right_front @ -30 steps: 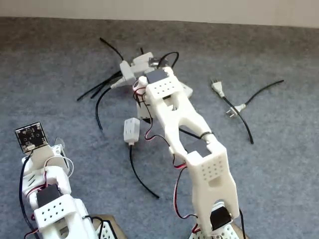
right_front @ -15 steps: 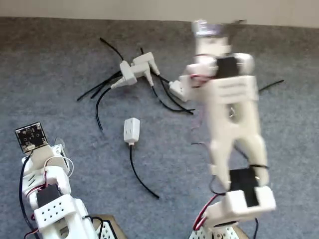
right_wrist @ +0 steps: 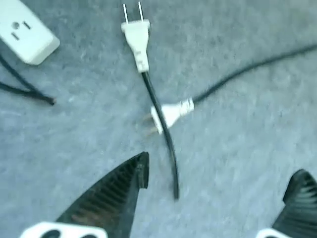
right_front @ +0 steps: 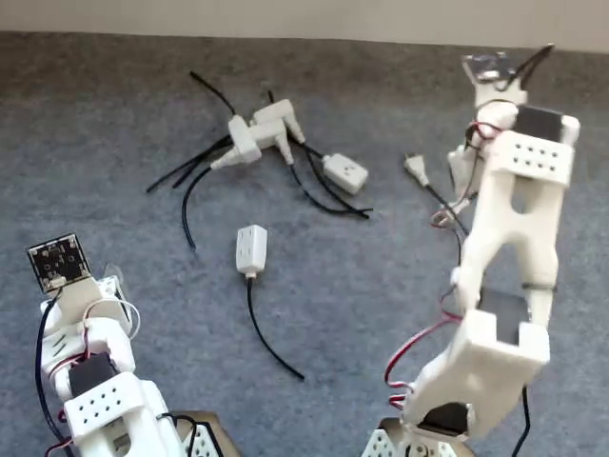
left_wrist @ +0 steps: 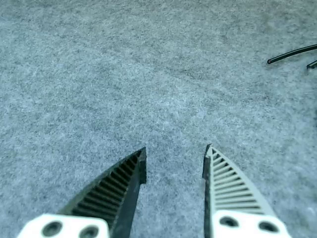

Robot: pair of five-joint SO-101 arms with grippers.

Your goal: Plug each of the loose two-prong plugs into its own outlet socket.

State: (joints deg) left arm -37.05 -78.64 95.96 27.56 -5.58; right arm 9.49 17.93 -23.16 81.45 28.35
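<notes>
Meeting a pale wall (right_front: pixel 285 17), grey carpet (right_front: pixel 114 114) under loose plugs (right_wrist: pixel 136 34); left fingers (left_wrist: pixel 124 198) and right fingers (right_wrist: pixel 114 198) apart.

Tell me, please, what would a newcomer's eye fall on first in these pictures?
The tall white right arm on the table's right side stands out first. Its open gripper hangs above one loose plug and a second plug close beside it on the grey carpet. Next comes the cluster of white sockets and black cords at the far middle, with a single outlet socket lying nearer the arms.

The left tool (left_wrist: pixel 176 148), jaws apart, hangs over grey carpet (left_wrist: pixel 124 74), black cable (left_wrist: pixel 292 53) farther off.
</notes>
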